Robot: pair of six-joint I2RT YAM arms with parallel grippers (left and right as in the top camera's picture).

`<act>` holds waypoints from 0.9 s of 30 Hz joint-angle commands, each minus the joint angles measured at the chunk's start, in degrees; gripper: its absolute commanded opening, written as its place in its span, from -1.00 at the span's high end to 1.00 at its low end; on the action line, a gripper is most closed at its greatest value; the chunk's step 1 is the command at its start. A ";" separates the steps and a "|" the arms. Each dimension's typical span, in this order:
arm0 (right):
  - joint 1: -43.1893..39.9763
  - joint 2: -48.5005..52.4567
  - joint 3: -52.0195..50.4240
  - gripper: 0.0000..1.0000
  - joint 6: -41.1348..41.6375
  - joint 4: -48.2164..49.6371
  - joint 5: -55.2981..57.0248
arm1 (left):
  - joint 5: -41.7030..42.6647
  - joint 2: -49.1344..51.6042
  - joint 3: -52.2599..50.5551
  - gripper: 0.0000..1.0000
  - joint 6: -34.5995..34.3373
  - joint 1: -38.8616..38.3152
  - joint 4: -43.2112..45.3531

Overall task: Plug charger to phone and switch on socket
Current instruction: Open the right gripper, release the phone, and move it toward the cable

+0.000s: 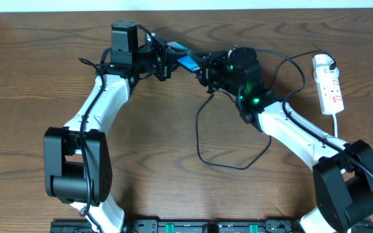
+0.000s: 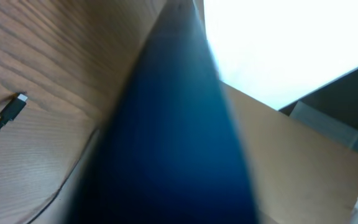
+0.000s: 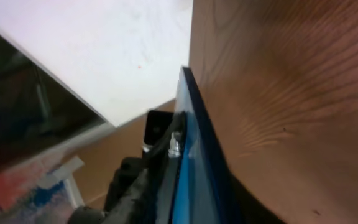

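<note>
Little done so far. Phone [image 1: 188, 63] lifted at upper centre, pinched in closed jaws of left gripper [image 1: 173, 59]; right gripper [image 1: 204, 70] just beside, jaws impossible to tell. Charger [image 2: 12, 109] end loose on table [image 1: 44, 65], not plugged. Socket [image 1: 329, 84] at upper right, well apart from both grippers, seemingly not switched yet.

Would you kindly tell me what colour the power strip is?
The power strip is white with small red markings, seen best in the overhead view.
</note>
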 commanded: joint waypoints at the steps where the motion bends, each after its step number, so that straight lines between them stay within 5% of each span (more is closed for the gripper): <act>1: 0.35 -2.14 1.05 0.25 -3.48 -1.53 -0.26 | 0.57 -0.74 0.48 0.86 5.18 0.02 0.17; 6: -1.20 -2.14 1.05 0.05 -10.80 -5.38 1.01 | 0.98 -0.72 0.48 0.86 11.34 1.51 0.13; 19: -8.00 -2.14 1.05 -0.57 -54.53 -31.63 1.01 | 8.24 -0.72 0.44 0.86 21.79 12.46 -4.63; 27: -7.39 -2.14 1.03 -0.71 -61.66 -38.99 1.25 | 11.63 -0.72 0.44 0.86 23.91 16.41 -4.66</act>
